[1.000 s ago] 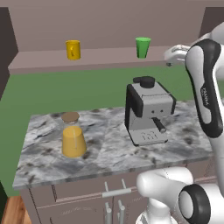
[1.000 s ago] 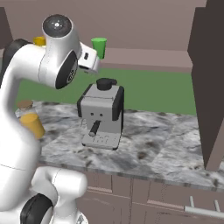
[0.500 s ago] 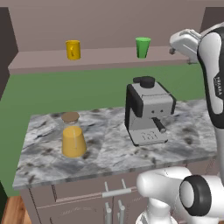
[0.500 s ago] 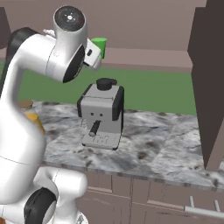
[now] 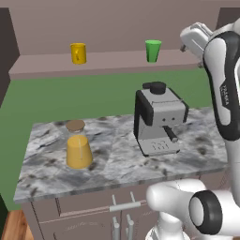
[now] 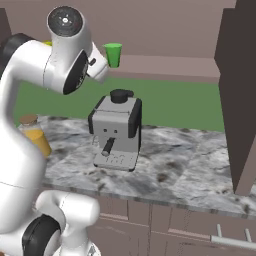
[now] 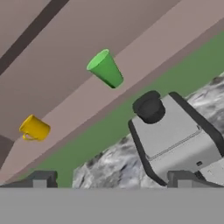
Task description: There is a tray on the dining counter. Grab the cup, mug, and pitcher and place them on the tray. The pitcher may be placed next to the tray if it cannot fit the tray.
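On the far shelf [image 5: 108, 63] the mug [image 5: 78, 53] stands to the left and the cup [image 5: 153, 50] to the right, well apart. Nearer lies the marble counter [image 5: 112, 164]. On it the pitcher [image 5: 78, 145] stands at the left and the coffee machine [image 5: 157, 119] at the right, with bare counter between them. The cup on the shelf is behind and above the coffee machine.

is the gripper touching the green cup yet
Apart. In the hand view the open gripper sits well short of the green cup, with shelf between them.
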Tool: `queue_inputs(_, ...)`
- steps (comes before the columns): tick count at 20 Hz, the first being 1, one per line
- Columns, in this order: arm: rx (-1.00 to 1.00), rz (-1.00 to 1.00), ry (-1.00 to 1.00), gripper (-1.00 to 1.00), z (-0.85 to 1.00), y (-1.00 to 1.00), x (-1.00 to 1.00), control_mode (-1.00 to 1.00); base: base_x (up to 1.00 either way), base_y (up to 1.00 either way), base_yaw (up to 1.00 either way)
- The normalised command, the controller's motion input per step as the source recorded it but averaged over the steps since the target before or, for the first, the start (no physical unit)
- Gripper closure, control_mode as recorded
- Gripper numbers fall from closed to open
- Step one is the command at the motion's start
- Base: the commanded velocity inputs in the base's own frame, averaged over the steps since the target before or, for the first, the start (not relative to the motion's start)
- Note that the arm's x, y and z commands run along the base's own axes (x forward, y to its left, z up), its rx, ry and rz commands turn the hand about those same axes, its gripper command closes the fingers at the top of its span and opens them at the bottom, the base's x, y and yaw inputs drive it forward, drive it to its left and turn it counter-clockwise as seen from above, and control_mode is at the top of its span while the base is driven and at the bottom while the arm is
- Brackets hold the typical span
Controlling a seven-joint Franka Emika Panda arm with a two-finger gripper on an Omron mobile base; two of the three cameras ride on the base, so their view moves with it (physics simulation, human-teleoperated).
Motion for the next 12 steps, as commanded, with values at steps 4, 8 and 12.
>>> queue_inputs(4, 0.26, -0.23, -0.02, -1.00, 0.00, 0.06, 0.16, -1.00, 0.00, 0.00, 0.00)
queue_inputs(8, 0.23, -0.20, 0.00, -1.00, 0.00, 0.02, 0.13, -1.00, 0.00, 0.00, 0.00)
queue_inputs(12, 0.18, -0.19, -0.01, -1.00, 0.00, 0.01, 0.19, -1.00, 0.00, 0.00, 0.00)
